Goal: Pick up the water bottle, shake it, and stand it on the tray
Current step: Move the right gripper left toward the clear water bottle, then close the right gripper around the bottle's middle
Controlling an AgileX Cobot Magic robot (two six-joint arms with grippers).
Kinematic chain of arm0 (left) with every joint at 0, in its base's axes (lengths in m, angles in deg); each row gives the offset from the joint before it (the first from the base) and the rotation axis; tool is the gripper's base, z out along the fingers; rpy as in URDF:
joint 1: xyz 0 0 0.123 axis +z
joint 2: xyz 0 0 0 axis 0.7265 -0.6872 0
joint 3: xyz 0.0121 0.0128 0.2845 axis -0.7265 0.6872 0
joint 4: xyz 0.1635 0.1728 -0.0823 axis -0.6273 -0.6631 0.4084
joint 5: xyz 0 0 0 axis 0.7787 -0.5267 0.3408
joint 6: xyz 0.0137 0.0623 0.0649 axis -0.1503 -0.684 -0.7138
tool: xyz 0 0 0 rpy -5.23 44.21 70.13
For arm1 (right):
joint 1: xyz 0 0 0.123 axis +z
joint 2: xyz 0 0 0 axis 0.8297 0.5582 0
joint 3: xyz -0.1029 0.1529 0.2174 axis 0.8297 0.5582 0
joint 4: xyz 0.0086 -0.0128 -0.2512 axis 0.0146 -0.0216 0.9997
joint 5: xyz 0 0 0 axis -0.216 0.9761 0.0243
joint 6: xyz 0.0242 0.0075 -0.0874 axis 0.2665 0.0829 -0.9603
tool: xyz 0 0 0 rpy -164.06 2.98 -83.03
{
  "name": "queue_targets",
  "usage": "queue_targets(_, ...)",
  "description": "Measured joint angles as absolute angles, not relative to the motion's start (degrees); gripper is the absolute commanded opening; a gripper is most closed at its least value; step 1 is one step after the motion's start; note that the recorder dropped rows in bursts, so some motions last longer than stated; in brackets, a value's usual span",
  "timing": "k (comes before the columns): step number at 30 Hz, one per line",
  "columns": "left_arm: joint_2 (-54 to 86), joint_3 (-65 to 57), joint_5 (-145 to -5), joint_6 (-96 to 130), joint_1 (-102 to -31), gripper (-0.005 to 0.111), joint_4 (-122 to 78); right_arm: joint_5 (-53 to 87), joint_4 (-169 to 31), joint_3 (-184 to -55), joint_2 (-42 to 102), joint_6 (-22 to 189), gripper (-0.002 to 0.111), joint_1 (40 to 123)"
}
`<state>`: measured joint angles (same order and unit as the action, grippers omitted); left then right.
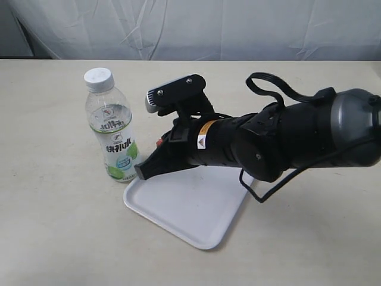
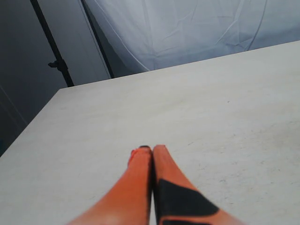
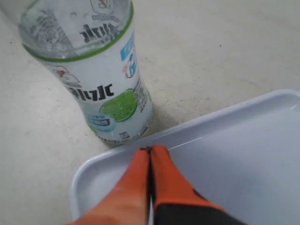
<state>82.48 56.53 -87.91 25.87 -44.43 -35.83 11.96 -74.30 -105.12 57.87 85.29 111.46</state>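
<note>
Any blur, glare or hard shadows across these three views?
Exterior view: even, diffuse light, no glare. Right wrist view: water bottle sharp with a soft shadow, right gripper slightly blurred over the tray. Left wrist view: left gripper soft, table clear.

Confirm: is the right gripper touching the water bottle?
Apart. Right wrist view shows a strip of the tray between the shut right gripper and the water bottle.

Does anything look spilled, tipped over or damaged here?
Nothing stands out. The bottle stands upright on the table, cap on, beside a corner of the tray. No water shows on either surface. The tray lies flat and looks undamaged.
</note>
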Motion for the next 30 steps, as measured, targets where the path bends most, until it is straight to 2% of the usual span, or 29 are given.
queue_targets(2, 82.5, 56.5, -87.9, 25.9, -44.4, 0.0, -35.8, 10.9, -74.3, -105.1, 57.9, 85.4, 0.006, 111.5)
queue_targets(4, 82.5, 56.5, -87.9, 25.9, -44.4, 0.0, -35.8, 9.9, -74.3, -105.1, 57.9, 85.4, 0.021, 111.5)
queue_targets(6, 82.5, 56.5, -87.9, 25.9, -44.4, 0.0, -35.8, 8.8, -75.0, -105.1, 57.9, 85.4, 0.04, 111.5)
queue_targets(11, 82.5, 56.5, -87.9, 25.9, -44.4, 0.0, -35.8, 6.5, -75.6, -105.1, 57.9, 85.4, 0.104, 111.5)
queue_targets(19, 82.5, 56.5, -87.9, 25.9, -44.4, 0.0, -35.8, 3.3, -74.7, -105.1, 59.0, 85.3, 0.104, 111.8)
queue_targets(23, 82.5, 56.5, -87.9, 25.9, -44.4, 0.0, -35.8, -1.1, -73.0, -105.3, 59.6, 85.3, 0.104, 115.1)
queue_targets(30, 82.5, 56.5, -87.9, 25.9, -44.4, 0.0, -35.8, -1.5, -72.3, -111.9, 66.0, 85.2, 0.104, 115.5)
